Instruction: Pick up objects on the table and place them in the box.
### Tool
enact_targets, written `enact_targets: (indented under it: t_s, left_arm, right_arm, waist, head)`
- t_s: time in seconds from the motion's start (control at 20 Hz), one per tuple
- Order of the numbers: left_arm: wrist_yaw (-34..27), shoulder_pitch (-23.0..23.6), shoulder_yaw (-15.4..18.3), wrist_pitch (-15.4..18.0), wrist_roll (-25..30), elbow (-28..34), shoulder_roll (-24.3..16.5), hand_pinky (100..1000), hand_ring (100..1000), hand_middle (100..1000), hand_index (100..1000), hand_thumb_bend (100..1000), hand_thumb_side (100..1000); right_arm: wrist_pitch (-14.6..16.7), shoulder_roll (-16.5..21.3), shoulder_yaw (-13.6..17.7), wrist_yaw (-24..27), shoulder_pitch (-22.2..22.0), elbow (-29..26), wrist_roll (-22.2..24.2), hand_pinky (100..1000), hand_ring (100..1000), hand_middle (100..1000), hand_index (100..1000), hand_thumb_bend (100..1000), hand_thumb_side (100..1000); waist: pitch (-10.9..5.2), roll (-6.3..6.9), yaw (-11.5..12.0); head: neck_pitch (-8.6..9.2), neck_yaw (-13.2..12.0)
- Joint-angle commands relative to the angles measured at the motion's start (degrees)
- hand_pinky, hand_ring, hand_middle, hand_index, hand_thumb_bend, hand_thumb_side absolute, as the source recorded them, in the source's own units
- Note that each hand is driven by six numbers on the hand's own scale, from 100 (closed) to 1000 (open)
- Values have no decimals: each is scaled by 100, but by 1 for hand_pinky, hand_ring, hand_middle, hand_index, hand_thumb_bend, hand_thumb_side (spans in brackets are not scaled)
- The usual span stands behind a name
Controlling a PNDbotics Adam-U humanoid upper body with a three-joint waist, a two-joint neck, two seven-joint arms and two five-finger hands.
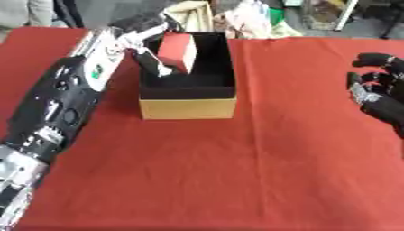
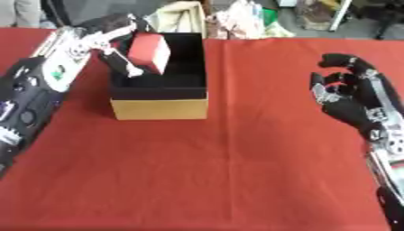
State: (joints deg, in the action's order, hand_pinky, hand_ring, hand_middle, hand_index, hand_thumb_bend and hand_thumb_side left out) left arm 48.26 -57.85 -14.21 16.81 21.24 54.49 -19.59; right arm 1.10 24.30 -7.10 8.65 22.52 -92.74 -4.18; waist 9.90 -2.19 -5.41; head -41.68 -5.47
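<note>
A red block with a pale side face (image 1: 178, 52) hangs over the left part of the box (image 1: 188, 108), tilted. My left hand (image 1: 140, 31) is shut on the block, fingers above it and the thumb below. The box has tan outer walls and a black inside, and stands at the back middle of the red table. My right hand (image 2: 347, 97) hangs half open above the right edge of the table, fingers up and relaxed, holding nothing.
The red cloth (image 1: 236, 171) covers the whole table. My left arm (image 1: 55, 108) stretches along the left side up to the box. Bags and clutter (image 1: 245, 18) lie beyond the far edge, behind the box.
</note>
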Motion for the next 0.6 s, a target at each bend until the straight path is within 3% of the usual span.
enact_targets:
  t_s: [0.05, 0.4, 0.6]
  left_arm:
    - [-92, -32, -47, 76, 25, 185, -103, 787, 786, 779, 855, 478, 138]
    - [-739, 238, 60, -48, -117, 1179, -579, 775, 778, 776, 857, 477, 155]
    - [-1526, 604, 300, -439, -274, 2243, -1041, 760, 760, 758, 855, 460, 151]
  right_arm:
    - [17, 70, 45, -10, 70, -38, 11, 428, 541, 683, 765, 174, 100]
    - [26, 85, 68, -13, 27, -22, -3, 429, 541, 683, 765, 170, 100]
    - [31, 104, 86, -19, -3, -17, -14, 429, 540, 683, 765, 168, 100]
  waist:
    - [-83, 3, 12]
    - [-121, 29, 116]
    - [-135, 29, 183]
  head:
    - [43, -9]
    - [17, 32]
    - [19, 62]
